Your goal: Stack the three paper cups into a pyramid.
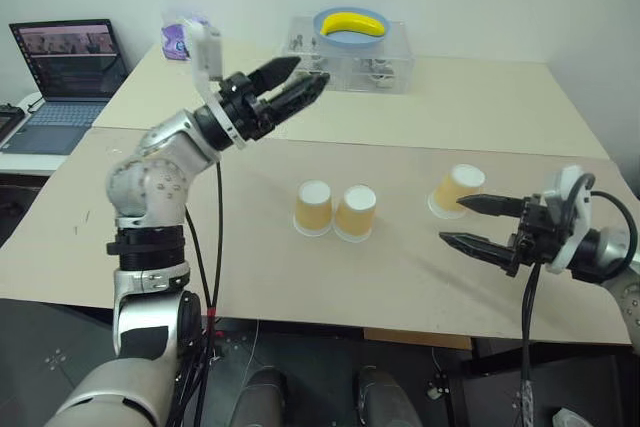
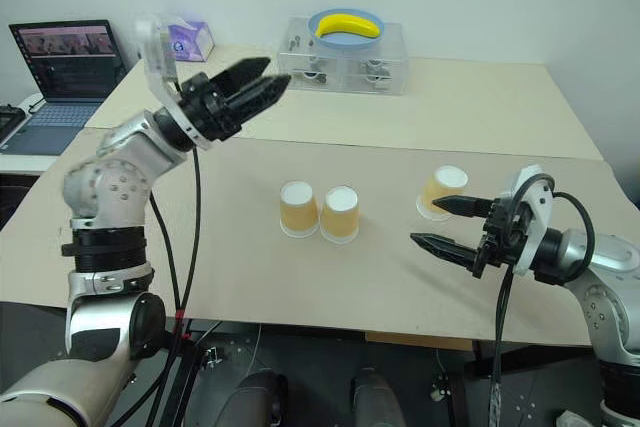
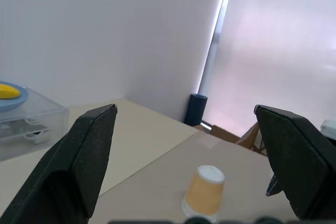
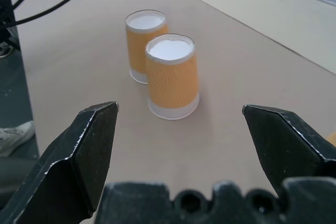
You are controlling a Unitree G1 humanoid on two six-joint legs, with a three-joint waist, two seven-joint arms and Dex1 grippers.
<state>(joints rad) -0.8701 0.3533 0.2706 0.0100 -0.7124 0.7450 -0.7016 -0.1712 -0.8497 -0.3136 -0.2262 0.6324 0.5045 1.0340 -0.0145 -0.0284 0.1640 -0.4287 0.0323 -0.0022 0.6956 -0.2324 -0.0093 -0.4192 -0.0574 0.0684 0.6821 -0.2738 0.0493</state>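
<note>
Two paper cups (image 1: 334, 211) stand touching, upside down, mid-bench; the third cup (image 1: 457, 190) waits beside the right gripper (image 1: 463, 221), fingers spread, empty. It should grasp it squarely. The left gripper (image 1: 300, 84) hovers high, released.

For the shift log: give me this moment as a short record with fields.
base cups: two paper cups upside down, side by side on the table
third cup: third cup upside down, apart, by the right gripper
left gripper: left gripper raised above the table, open, holding nothing
right gripper: right gripper low over the table, open, holding nothing
pyramid: not yet built
background: banana, clear box, laptop
</note>
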